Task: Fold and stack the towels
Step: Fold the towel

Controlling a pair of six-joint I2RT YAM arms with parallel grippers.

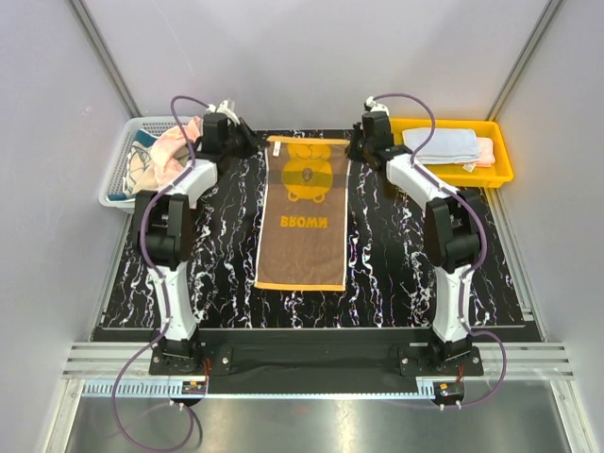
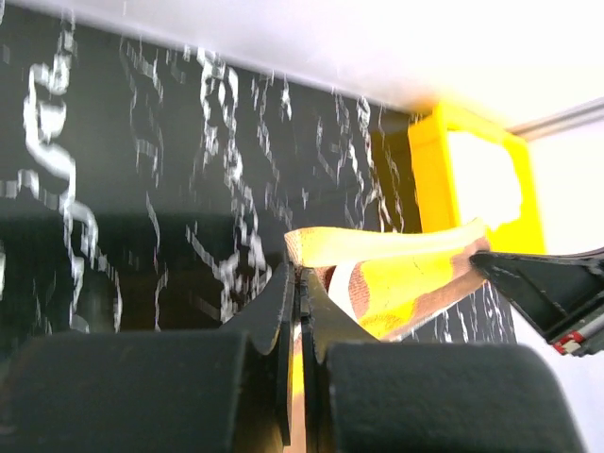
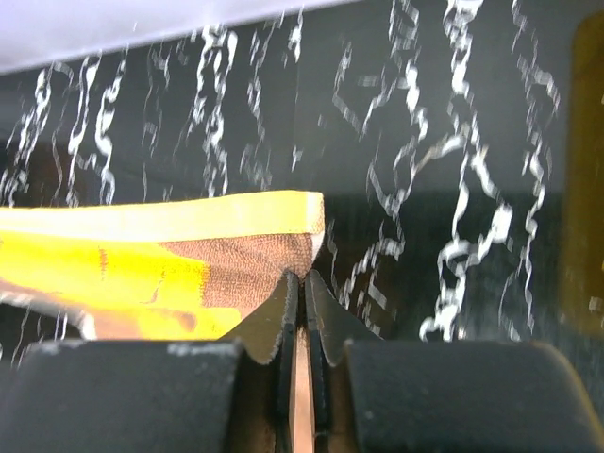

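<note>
The bear-print towel [image 1: 302, 222] lies lengthwise on the mat [image 1: 396, 274] between the arms. The left gripper [image 1: 257, 143] clamps its far left corner and the right gripper [image 1: 355, 146] its far right. Far left, a mesh basket [image 1: 121, 175] holds crumpled towels [image 1: 170, 151]. Far right, a tray [image 1: 498, 160] holds seemingly two folded towels [image 1: 442, 144].

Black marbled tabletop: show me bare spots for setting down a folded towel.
Bare black marbled mat lies either side of the brown bear-print towel and along its near hem. Crowded: the far corners, where the left claw and right claw pinch it.
</note>
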